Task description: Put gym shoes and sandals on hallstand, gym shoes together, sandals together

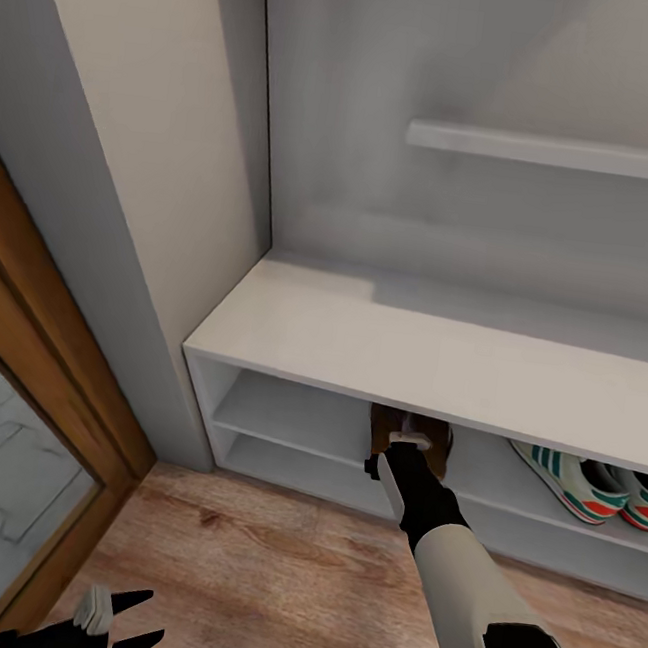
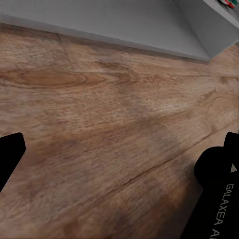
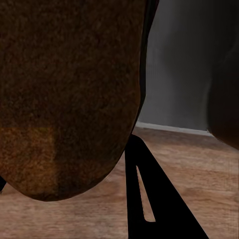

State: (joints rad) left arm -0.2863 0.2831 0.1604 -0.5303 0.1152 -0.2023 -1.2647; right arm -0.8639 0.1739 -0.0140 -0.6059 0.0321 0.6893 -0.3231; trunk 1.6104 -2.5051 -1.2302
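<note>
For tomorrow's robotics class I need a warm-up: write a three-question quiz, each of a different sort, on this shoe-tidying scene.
1. True or false: both gym shoes lie on the corridor floor.
2. Multiple choice: what does the right gripper reach toward? A) a brown sandal at the hallstand's upper shelf row, B) a sneaker on the wall shelf, C) the wooden door frame.
3. Fill in: in the head view the left gripper hangs low over the ____ with nothing between its fingers.

Key: 1 false, they sit side by side in the hallstand; 2 A; 3 floor.
</note>
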